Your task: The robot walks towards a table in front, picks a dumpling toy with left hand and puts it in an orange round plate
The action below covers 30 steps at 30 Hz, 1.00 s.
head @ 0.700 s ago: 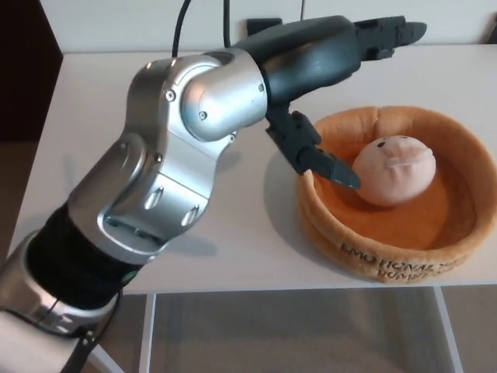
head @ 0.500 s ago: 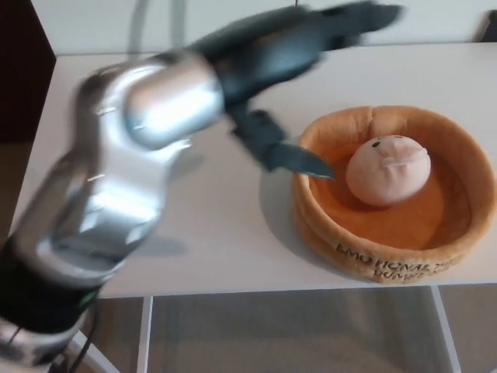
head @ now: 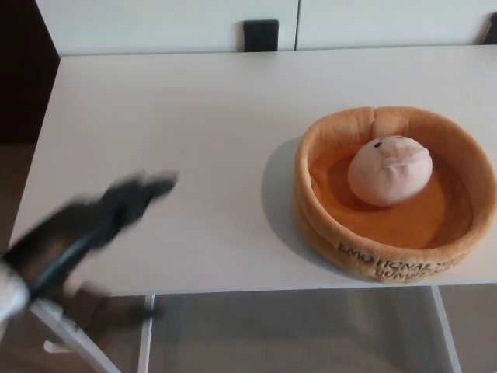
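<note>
Blurry black left hand point(head: 116, 206) low by the white table point(head: 194, 116) edge — can't tell finger state. Pale plush dumpling toy point(head: 388, 169) sitting in the orange round plush plate point(head: 326, 225) — drop-off looks done.

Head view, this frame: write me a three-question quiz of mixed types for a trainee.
1. True or false: the dumpling toy lies inside the orange round plate.
2. Which part of the robot shows? A) left hand B) right hand C) both hands
3. Fill in: the plate sits on the white ____.

Key: 1 true. 2 A; it is blurred at the lower left, apart from the plate, and its fingers cannot be made out. 3 table.
</note>
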{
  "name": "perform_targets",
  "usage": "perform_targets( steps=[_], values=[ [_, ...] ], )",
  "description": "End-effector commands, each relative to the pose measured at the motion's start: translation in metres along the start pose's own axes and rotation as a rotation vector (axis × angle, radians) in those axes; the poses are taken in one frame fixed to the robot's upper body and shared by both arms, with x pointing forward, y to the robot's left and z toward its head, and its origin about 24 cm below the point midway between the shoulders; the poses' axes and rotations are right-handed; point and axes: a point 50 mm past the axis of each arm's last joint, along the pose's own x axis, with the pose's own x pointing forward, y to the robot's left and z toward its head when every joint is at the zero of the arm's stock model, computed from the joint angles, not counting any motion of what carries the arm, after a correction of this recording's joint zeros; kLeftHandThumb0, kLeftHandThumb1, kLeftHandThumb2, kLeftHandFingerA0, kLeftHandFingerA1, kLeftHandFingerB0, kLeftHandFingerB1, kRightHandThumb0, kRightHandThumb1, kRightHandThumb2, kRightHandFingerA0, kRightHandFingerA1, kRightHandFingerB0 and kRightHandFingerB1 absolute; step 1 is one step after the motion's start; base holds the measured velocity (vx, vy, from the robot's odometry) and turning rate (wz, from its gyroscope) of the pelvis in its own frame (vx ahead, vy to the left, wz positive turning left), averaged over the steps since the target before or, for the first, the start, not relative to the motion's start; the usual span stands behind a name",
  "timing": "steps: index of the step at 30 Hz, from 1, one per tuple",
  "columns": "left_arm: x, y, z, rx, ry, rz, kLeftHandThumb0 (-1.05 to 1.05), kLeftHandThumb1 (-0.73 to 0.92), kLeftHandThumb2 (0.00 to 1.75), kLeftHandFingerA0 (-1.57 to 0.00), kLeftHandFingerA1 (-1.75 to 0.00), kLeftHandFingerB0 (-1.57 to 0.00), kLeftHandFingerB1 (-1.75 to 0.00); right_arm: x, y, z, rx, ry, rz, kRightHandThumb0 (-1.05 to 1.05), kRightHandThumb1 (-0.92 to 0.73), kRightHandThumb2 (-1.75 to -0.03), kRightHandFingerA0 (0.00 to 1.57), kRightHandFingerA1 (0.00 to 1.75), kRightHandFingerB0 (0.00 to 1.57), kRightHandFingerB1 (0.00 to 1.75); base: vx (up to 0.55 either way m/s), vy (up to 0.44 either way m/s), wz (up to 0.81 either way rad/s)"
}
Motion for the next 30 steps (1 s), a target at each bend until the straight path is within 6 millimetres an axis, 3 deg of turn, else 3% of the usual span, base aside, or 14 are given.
perform_targets(
  steps=[1, 4, 5, 7, 10, 12, 14, 15, 20, 21, 23, 24, 26, 30],
  values=[
    [-0.177, -0.05, -0.087, 0.334, 0.361, -0.217, -0.34, 0.42, 0.62, -0.05, -0.24, -0.12, -0.3, -0.007, 0.009, -0.033, 0.028, 0.087, 0.022, -0.4, -0.54, -0.56, 0.69, 0.73, 0.45, 0.43, 0.0, 0.0, 0.0],
    [-0.183, -0.054, -0.107, 0.415, 0.515, -0.243, -0.35, 0.47, 0.56, -0.08, -0.34, -0.22, -0.3, -0.007, 0.009, -0.033, 0.024, 0.097, 0.013, -0.42, -0.54, -0.56, 0.74, 0.71, 0.46, 0.42, 0.0, 0.0, 0.0],
    [-0.186, -0.056, -0.12, 0.443, 0.586, -0.274, -0.29, 0.48, 0.55, -0.15, -0.41, -0.3, -0.34, -0.007, 0.008, -0.033, 0.025, 0.097, 0.012, -0.46, -0.42, -0.8, 0.74, 0.78, 0.4, 0.54, 0.0, 0.0, 0.0],
    [-0.189, -0.057, -0.13, 0.469, 0.655, -0.294, -0.26, 0.46, 0.58, -0.18, -0.46, -0.3, -0.36, -0.007, 0.008, -0.032, 0.025, 0.097, 0.011, -0.4, -0.56, -0.56, 0.74, 0.72, 0.47, 0.41, 0.0, 0.0, 0.0],
    [-0.193, -0.057, -0.149, 0.507, 0.764, -0.288, -0.13, 0.53, 0.55, -0.7, -1.06, -0.42, -0.42, -0.006, 0.008, -0.031, 0.018, 0.09, 0.011, -0.42, -0.58, -0.57, 0.73, 0.68, 0.48, 0.43, 0.0, 0.0, 0.0],
    [-0.194, -0.056, -0.16, 0.534, 0.861, -0.33, -0.21, 0.58, 0.57, -0.75, -1.09, -0.43, -0.44, -0.007, 0.008, -0.032, 0.037, 0.09, 0.014, -0.42, -0.55, -0.57, 0.69, 0.7, 0.46, 0.43, 0.0, 0.0, 0.0],
    [-0.195, -0.055, -0.166, 0.548, 0.91, -0.368, -0.2, 0.57, 0.57, -0.74, -1.03, -0.47, -0.45, -0.007, 0.01, -0.034, 0.074, 0.096, 0.018, -0.38, -0.54, -0.56, 0.73, 0.76, 0.47, 0.44, 0.0, 0.0, 0.0],
    [-0.195, -0.055, -0.173, 0.541, 0.927, -0.393, -0.21, 0.57, 0.56, -0.77, -0.74, -0.53, -0.46, -0.008, 0.009, -0.035, 0.072, 0.097, 0.017, -0.39, -0.55, -0.56, 0.75, 0.76, 0.48, 0.43, 0.0, 0.0, 0.0],
    [-0.184, -0.053, -0.208, 0.522, 1.006, -0.45, -0.3, 0.54, 0.56, -0.81, -0.68, -0.45, -0.41, -0.008, 0.007, -0.036, 0.055, 0.095, 0.013, -0.4, -0.54, -0.56, 0.72, 0.69, 0.48, 0.43, 0.0, 0.0, 0.0],
    [-0.174, -0.05, -0.227, 0.462, 1.065, -0.435, -0.4, 0.41, 0.72, -0.57, -0.69, -0.19, -0.43, -0.009, 0.007, -0.038, 0.049, 0.102, 0.011, -0.4, -0.54, -0.56, 0.73, 0.73, 0.46, 0.42, 0.0, 0.0, 0.0],
    [-0.165, -0.047, -0.242, 0.39, 1.094, -0.39, -0.32, 0.53, 0.56, -0.59, -0.78, -0.2, -0.31, -0.009, 0.008, -0.04, 0.075, 0.111, 0.008, -0.38, -0.54, -0.56, 0.72, 0.73, 0.46, 0.43, 0.0, 0.0, 0.0],
    [-0.16, -0.046, -0.249, 0.359, 1.108, -0.353, -0.26, 0.37, 0.87, -0.63, -0.8, -0.04, -0.47, -0.01, 0.009, -0.042, 0.076, 0.115, 0.008, -0.38, -0.54, -0.55, 0.72, 0.7, 0.47, 0.43, 0.0, 0.0, 0.0],
    [-0.153, -0.046, -0.26, 0.254, 1.136, -0.273, -0.32, 0.51, 0.55, -0.63, -0.8, -0.17, -0.3, -0.01, 0.009, -0.043, 0.073, 0.117, 0.012, -0.39, -0.54, -0.55, 0.72, 0.69, 0.46, 0.43, 0.0, 0.0, 0.0],
    [-0.145, -0.055, -0.27, 0.143, 1.186, -0.247, -0.52, 0.4, 0.72, -0.3, -0.53, -0.17, -0.42, -0.012, 0.011, -0.05, 0.063, 0.127, 0.018, -0.39, -0.56, -0.56, 0.71, 0.72, 0.45, 0.42, 0.0, 0.0, 0.0]
  ],
)
